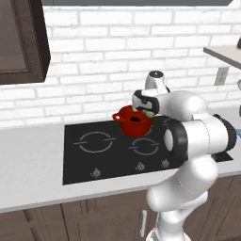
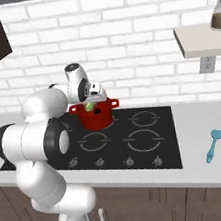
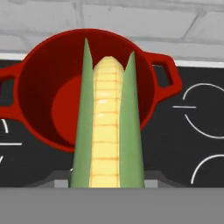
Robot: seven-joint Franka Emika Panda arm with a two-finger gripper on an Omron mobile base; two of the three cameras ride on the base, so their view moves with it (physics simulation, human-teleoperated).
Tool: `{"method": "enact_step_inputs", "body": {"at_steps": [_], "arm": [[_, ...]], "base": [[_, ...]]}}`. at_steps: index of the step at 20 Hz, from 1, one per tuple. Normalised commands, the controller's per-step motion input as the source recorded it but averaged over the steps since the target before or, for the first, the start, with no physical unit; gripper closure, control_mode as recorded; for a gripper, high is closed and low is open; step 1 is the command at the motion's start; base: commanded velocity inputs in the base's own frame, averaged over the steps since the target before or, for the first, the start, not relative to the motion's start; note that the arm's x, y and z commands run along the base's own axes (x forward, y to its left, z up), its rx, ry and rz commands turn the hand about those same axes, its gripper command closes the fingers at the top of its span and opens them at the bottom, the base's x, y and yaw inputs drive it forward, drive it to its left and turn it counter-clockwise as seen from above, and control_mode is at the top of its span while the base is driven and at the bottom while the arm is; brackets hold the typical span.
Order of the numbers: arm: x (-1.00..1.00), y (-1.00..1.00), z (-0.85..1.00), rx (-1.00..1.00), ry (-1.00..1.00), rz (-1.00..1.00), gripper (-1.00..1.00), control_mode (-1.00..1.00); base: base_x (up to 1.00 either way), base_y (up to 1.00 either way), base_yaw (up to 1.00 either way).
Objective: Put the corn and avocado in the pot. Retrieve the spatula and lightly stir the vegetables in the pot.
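Observation:
My gripper [image 1: 146, 108] [image 2: 92, 100] hangs just above the red pot's [image 1: 133, 121] [image 2: 97, 116] [image 3: 41, 83] rim, on the side toward the arm, shut on the corn [image 3: 107, 131]. The ear shows as a pale green bit at the fingers [image 1: 150, 113] [image 2: 88, 106]. In the hand view it is yellow kernels between green husk leaves, pointing out over the pot's mouth, with bare red floor beside it. The blue spatula [image 2: 214, 144] lies on the counter right of the cooktop. The avocado is out of view.
The pot stands on the rear burner of a black cooktop [image 1: 94, 155] [image 2: 138, 143] set in a grey counter [image 1: 28, 160]. A white brick wall runs behind. A shelf [image 2: 199, 37] with a jar juts out at the right, and a dark cabinet [image 1: 21, 42] hangs at upper left.

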Motion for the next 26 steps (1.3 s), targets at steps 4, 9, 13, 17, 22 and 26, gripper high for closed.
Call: {"method": "enact_step_inputs", "body": {"at_steps": [4,9,13,17,22,26], "arm": [[0.46,0.16,0.0,0.0,0.0,0.06,1.0,-1.0],[0.41,0.14,-0.01,0.0,0.0,0.05,1.0,-1.0],[0.2,0.13,-0.07,0.0,0.0,0.04,1.0,-1.0],[0.02,0.12,-0.23,0.03,0.0,0.04,1.0,-1.0],[0.05,0.02,-0.24,0.01,0.0,0.04,1.0,-1.0],[0.13,0.0,-0.13,0.0,0.0,0.03,1.0,-1.0]], "base": [[0.0,0.0,0.0],[0.0,0.0,0.0],[0.0,0.0,0.0],[0.0,0.0,0.0],[0.0,0.0,0.0],[0.0,0.0,0.0]]}}
